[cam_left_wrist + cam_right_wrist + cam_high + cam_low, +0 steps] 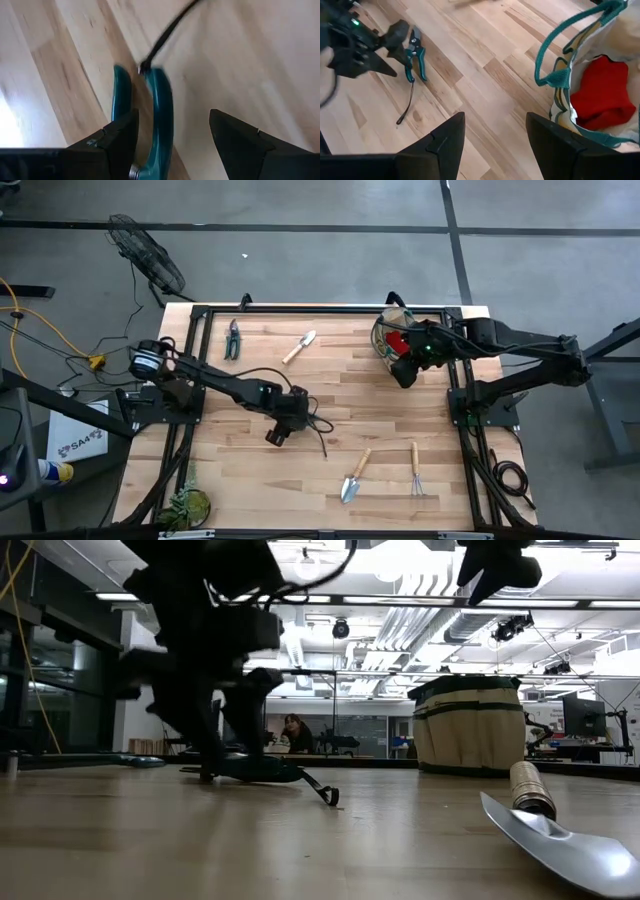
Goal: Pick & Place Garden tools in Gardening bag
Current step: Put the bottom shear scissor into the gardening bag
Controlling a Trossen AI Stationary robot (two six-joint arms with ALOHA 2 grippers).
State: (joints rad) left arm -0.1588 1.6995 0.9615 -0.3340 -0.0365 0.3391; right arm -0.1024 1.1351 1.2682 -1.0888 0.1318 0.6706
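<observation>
- Left gripper [172, 132], fingers spread wide, straddles the glossy teal-handled pruner [159, 107] lying mid-table — nothing gripped.
- Right gripper [495, 135] gapes empty by the soft canvas gardening bag [590, 80]; red cloth [602, 97] sits inside.
- Plank table [330, 395] holds two trowels and a hand rake between both arms.

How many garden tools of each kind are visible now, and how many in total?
Trowels: 2
Hand rake: 1
Pruners: 2
Total: 5
</observation>
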